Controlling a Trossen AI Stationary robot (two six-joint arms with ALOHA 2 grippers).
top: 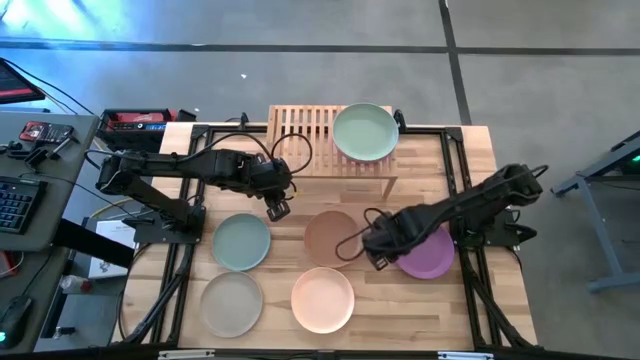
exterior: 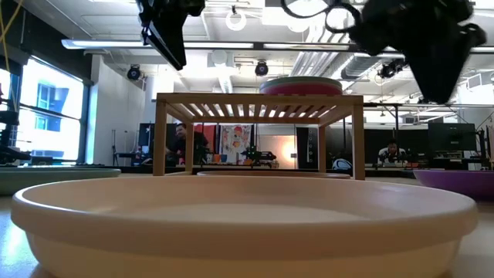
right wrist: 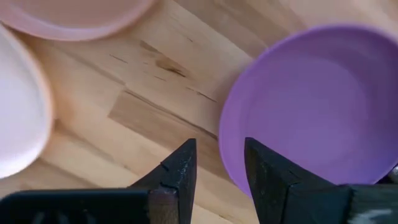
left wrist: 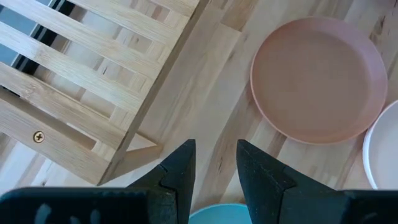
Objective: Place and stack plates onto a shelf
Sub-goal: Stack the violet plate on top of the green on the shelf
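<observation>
The bamboo shelf point(top: 305, 135) stands at the table's far edge. A green plate point(top: 365, 132) lies on its right half, on top of a pink one point(exterior: 301, 86). On the table lie sage point(top: 241, 241), brown point(top: 332, 238), purple point(top: 427, 252), grey-beige point(top: 231, 303) and peach point(top: 322, 299) plates. My left gripper point(top: 277, 208) is open and hangs in the air between the shelf's near left leg and the sage plate. My right gripper point(right wrist: 219, 155) is open, raised above the purple plate's left rim point(right wrist: 227, 143), which shows in the gap between its fingers.
Black frame rails point(top: 195, 215) run along the table's left and right sides and behind the shelf. The shelf's left half point(left wrist: 93, 81) is bare slats. Bare wood shows between the brown plate point(left wrist: 318, 78) and the shelf's near edge.
</observation>
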